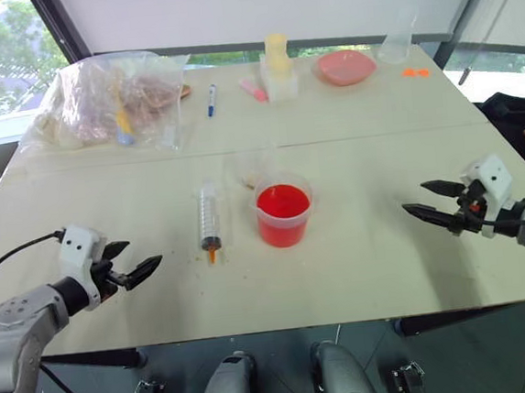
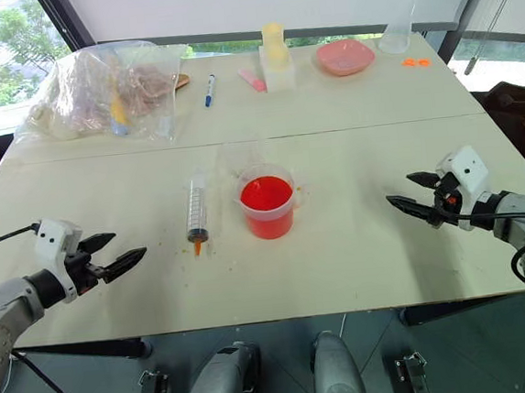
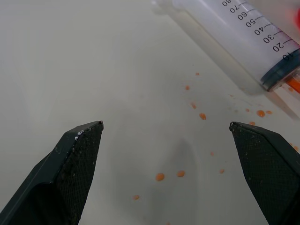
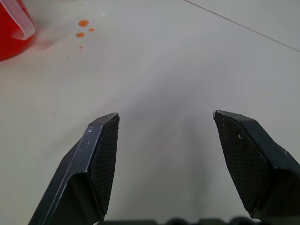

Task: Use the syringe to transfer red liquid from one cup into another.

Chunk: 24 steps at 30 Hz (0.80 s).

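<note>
Barely started, I judge: both my claws, left claw (image 1: 139,260) and right claw (image 1: 421,198), spread and empty, syringe (image 1: 209,217) flat on counter (image 1: 370,270) between them, nearer my left, beside full red beaker (image 1: 283,215).

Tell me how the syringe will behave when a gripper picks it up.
The syringe lies flat on the table, and its round barrel looks apt to roll if nudged sideways. The smooth clear plastic may slip between the fingers. Orange drops near its tip suggest it could drip when lifted.
</note>
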{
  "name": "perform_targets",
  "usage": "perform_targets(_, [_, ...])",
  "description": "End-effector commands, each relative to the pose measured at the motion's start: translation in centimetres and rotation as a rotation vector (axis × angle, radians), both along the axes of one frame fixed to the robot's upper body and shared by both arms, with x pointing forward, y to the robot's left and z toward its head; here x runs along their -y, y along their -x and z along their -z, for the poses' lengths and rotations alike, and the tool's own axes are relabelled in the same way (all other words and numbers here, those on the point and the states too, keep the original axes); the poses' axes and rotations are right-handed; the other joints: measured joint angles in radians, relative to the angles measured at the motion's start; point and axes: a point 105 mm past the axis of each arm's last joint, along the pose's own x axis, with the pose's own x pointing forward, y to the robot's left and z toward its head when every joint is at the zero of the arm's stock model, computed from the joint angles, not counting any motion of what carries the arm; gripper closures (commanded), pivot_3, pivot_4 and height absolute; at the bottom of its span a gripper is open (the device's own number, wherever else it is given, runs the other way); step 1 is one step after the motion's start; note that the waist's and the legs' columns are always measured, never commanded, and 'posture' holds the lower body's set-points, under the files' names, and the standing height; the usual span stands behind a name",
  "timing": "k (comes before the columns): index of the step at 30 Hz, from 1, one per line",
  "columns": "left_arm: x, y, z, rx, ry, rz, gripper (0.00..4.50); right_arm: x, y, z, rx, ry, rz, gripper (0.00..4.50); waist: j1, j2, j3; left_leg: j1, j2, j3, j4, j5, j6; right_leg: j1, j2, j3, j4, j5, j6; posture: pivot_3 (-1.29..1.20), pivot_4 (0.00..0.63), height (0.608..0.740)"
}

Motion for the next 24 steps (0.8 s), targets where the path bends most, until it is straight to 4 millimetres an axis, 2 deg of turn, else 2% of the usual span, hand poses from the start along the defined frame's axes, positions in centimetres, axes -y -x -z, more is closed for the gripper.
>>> perform_targets(1, [-0.2, -0.1, -1.3, 0.056, -0.030, 0.003, 0.02, -0.4, -0.3, -0.8, 0.040, 0.009, -0.011, 1.15, 0.000, 0.000, 0.000, 0.000, 0.000, 0.000, 0.000, 0.000, 0.000, 0.000, 0.000, 0.000, 0.000, 0.000, 0.000, 0.00, 0.150, 0.740])
perform_targets(8, [-0.4, -0.4, -1.3, 0.054, -0.042, -0.001, 0.02, -0.4, -0.5, -0.9, 0.047, 0.013, -0.005, 1.15, 0.001, 0.000, 0.000, 0.000, 0.000, 0.000, 0.000, 0.000, 0.000, 0.000, 0.000, 0.000, 0.000, 0.000, 0.000, 0.00, 0.150, 0.740])
perform_targets(12, [-1.0, -0.9, -0.5, 0.068, -0.162, -0.031, 0.02, -0.3, -0.5, -0.8, 0.045, 0.018, 0.000, 1.15, 0.001, 0.000, 0.000, 0.000, 0.000, 0.000, 0.000, 0.000, 0.000, 0.000, 0.000, 0.000, 0.000, 0.000, 0.000, 0.00, 0.150, 0.740])
perform_targets(15, [-1.1, -1.2, -0.6, 0.079, -0.152, -0.044, 0.02, -0.3, -0.5, -0.6, 0.042, 0.020, -0.001, 1.15, 0.000, 0.000, 0.000, 0.000, 0.000, 0.001, 0.000, 0.000, 0.000, 0.000, 0.000, 0.000, 0.000, 0.000, 0.000, 0.00, 0.150, 0.740])
perform_targets(21, [-1.9, -2.2, -2.3, 0.122, -0.157, -0.119, 0.02, -0.1, -0.5, -0.6, 0.040, 0.030, 0.000, 1.15, 0.002, 0.000, 0.000, 0.000, 0.000, 0.001, 0.000, 0.000, 0.000, 0.000, 0.000, 0.000, 0.000, 0.000, 0.000, 0.00, 0.150, 0.740])
perform_targets(22, [-1.9, -2.6, -3.3, 0.131, -0.146, -0.157, 0.02, -0.2, -0.5, -0.8, 0.046, 0.036, -0.007, 1.15, 0.002, 0.000, 0.000, 0.000, 0.000, 0.001, 0.000, 0.000, 0.000, 0.000, 0.000, 0.000, 0.000, 0.000, 0.000, 0.00, 0.150, 0.740])
perform_targets(24, [-0.8, -3.0, -5.4, 0.107, -0.028, -0.116, 0.02, -0.5, -0.5, -1.9, 0.068, 0.042, -0.031, 1.15, 0.003, -0.001, 0.000, 0.000, 0.000, 0.001, 0.000, 0.000, 0.000, 0.000, 0.000, 0.000, 0.000, 0.001, 0.001, 0.00, 0.150, 0.740])
